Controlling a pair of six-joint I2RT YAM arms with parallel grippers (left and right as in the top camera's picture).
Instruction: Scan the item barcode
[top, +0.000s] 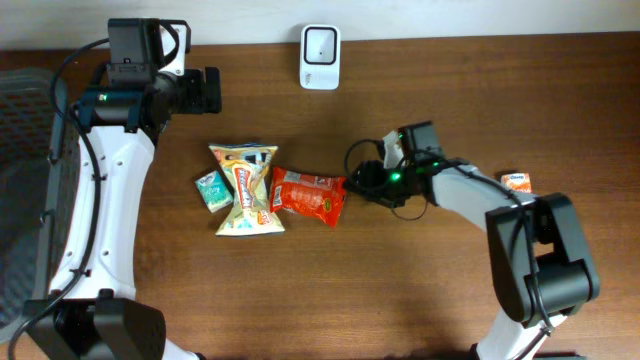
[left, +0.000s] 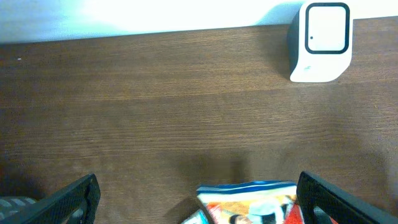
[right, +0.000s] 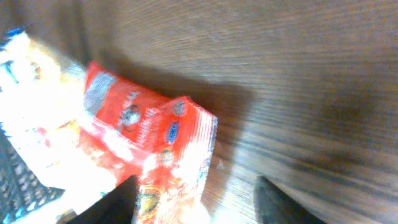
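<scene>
The right gripper (right: 198, 185) has its two fingers (right: 118, 202) apart, with a wide gap between them. One end of the red packet (right: 146, 140) pokes into that gap, close to one finger. This close-up is blurry, so I cannot tell if the finger touches the packet. The packet lies flat on the brown table (top: 450, 290), and the fingers are not squeezing it.

Seen from above, the packet is near the middle of the table. The right gripper is just beside its right end. Its left end touches a yellow snack bag (top: 247, 188). On the other side of that bag is a little teal packet (top: 211, 188), right up against it. These three things make one row.

The white scanner (top: 320, 43) stands at the far edge of the table, well apart from the red packet. A small orange and white packet (top: 516, 182) lies alone on the right, next to the right arm (far from the row of snacks).

The left gripper (top: 216, 90) is near the far left corner of the table. Its fingers (left: 68, 202) are as wide apart as can be, and there is nothing between them but air. Its own camera looks across the table at the scanner. The top of the yellow bag just peeks in at the bottom of that picture.
</scene>
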